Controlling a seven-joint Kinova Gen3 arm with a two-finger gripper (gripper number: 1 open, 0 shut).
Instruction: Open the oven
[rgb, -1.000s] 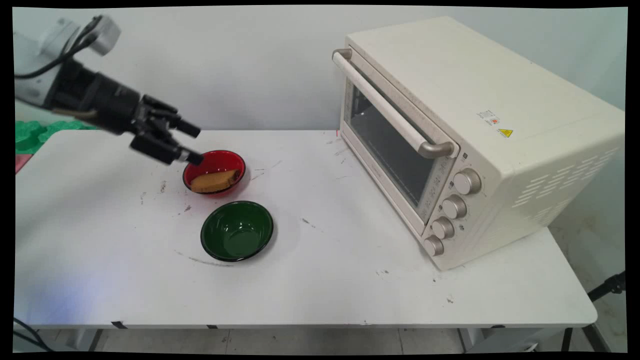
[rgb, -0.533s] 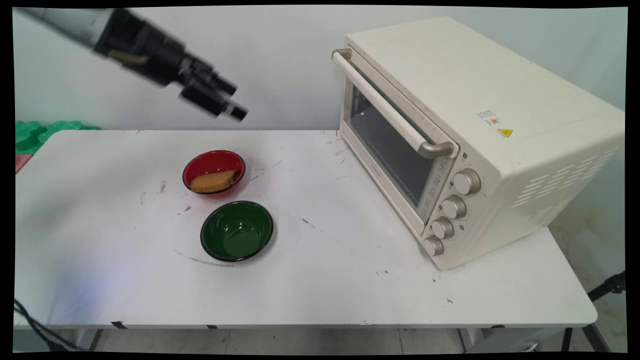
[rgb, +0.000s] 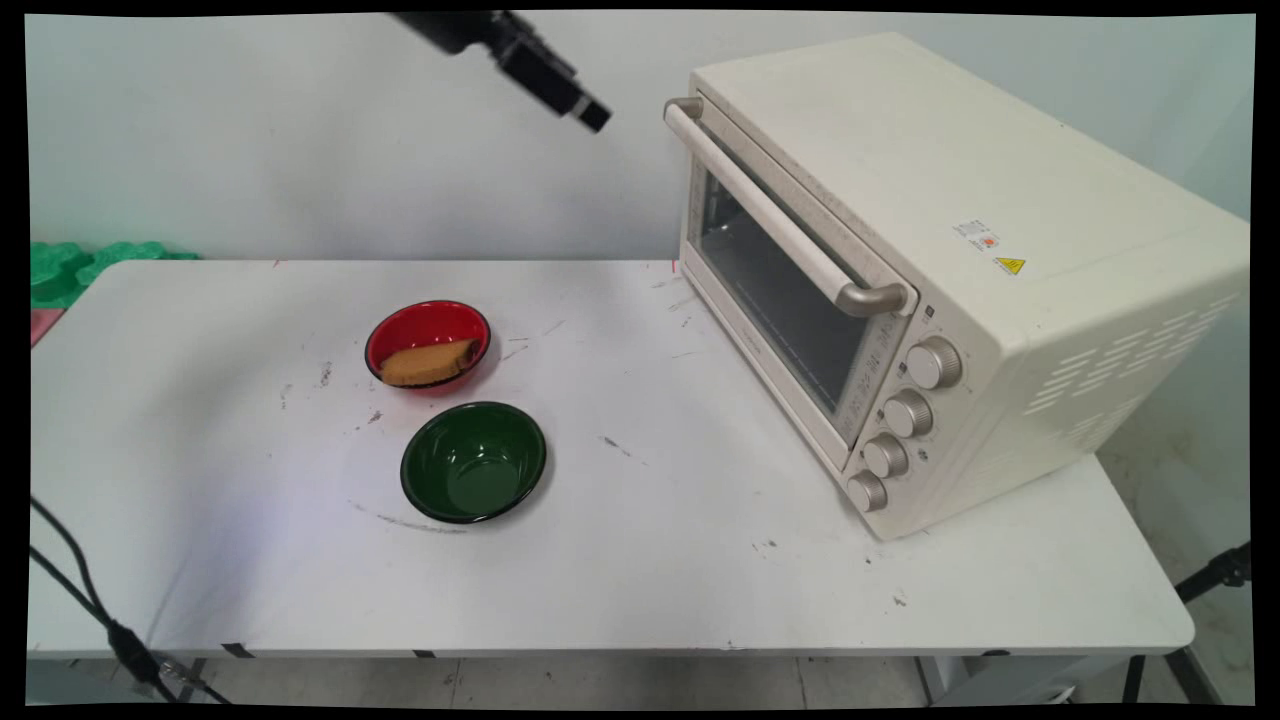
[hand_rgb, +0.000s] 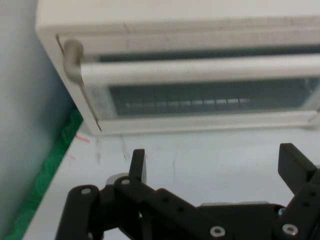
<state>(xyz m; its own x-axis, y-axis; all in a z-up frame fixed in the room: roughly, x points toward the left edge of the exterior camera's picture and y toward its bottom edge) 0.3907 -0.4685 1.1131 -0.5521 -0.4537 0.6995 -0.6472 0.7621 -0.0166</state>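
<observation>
My gripper hangs high near the top of the main view, just left of the cream toaster oven and level with its door handle. The fingers stand apart with nothing between them; the gripper is open in the hand view. That view looks straight at the oven's shut glass door and its long handle. Down on the table a red bowl holds a tan slice of bread. A green bowl sits empty in front of it.
The oven takes up the right half of the white table, with several knobs on its front. Green foam lies past the table's far left corner. A black cable hangs at the lower left.
The gripper has risen from beside the red bowl and swung up and to the right, toward the oven's handle. The bowls and the bread have not moved.
</observation>
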